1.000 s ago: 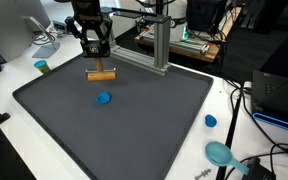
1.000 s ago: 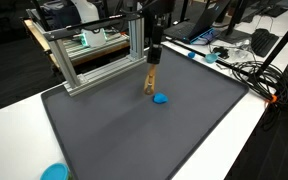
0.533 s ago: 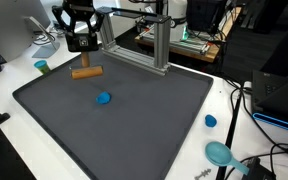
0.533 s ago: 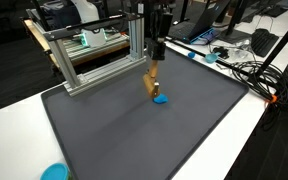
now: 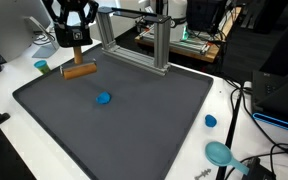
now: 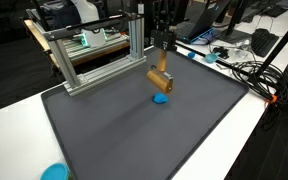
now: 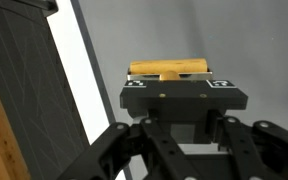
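Pale wood, a short roller (image 5: 80,71) hangs pinched in your pincer at the upper left of the frame in an exterior view. It is held off the dark grey mat (image 5: 134,130) that covers the white tabletop (image 5: 6,92), near the mat's upper-left edge. The roller sits directly below the pincer, with the fingers closed on its upright handle. Its long axis runs roughly level, crossing the line of the fingers. The wrist view confirms this: the roller (image 7: 169,68) lies broadside across the upper centre of the frame, beyond the pincer's body. A small blue piece (image 5: 103,98) lies on the mat below and to the right of the roller. The aluminium frame (image 5: 149,40) stands to the right along the top, and a teal cup (image 5: 42,67) stands on the tabletop at the left. A second ago you held the roller lower and nearer the frame's centre, just above the blue piece. You have since carried it up and leftward, with the grip unchanged.
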